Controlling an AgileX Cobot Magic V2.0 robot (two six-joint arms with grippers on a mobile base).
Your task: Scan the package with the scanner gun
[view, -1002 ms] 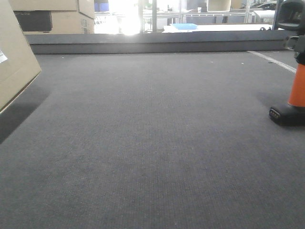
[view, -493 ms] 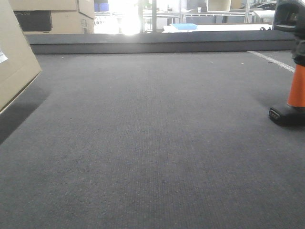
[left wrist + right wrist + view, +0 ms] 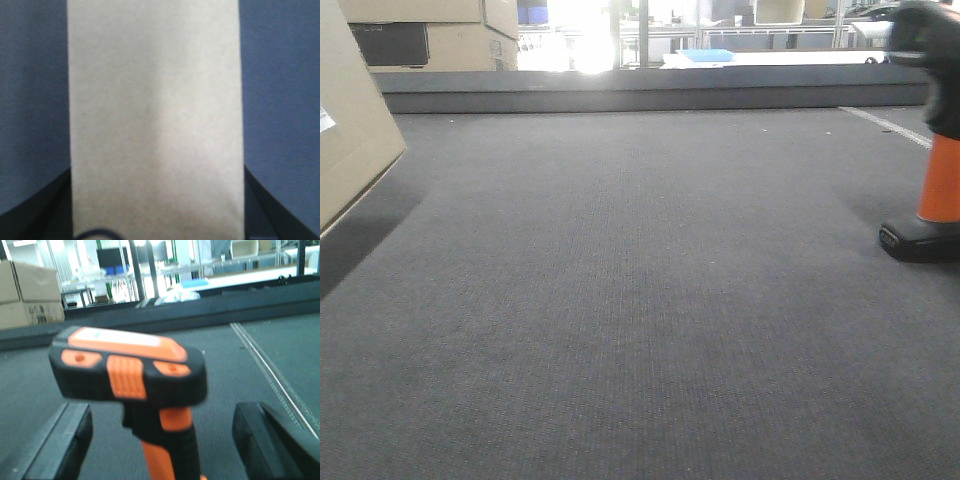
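I am looking across a grey counter (image 3: 640, 300) from the front view. The package (image 3: 350, 130) is tilting at the far left edge there, leaning with its top toward the left, and a bit of white label is showing on its face. The scanner gun (image 3: 935, 140) is standing at the far right edge, its flat black base on the counter, its orange handle rising to a black head that is blurring at the top corner.

Through my left wrist view, the package (image 3: 155, 120) is filling the middle as a plain tan face, and the dark fingers (image 3: 30, 215) of my left pincer (image 3: 157, 220) are showing on both sides of it at the bottom. I cannot tell whether they are pressing on it.

Through my right wrist view, the scanner gun (image 3: 130, 375) is sitting between the fingers (image 3: 60, 445) of my right pincer (image 3: 165, 450). They are standing wide apart, clear of the handle on both sides.

Stacked boxes (image 3: 430, 35) are sitting beyond the counter's far rim, at the back left.
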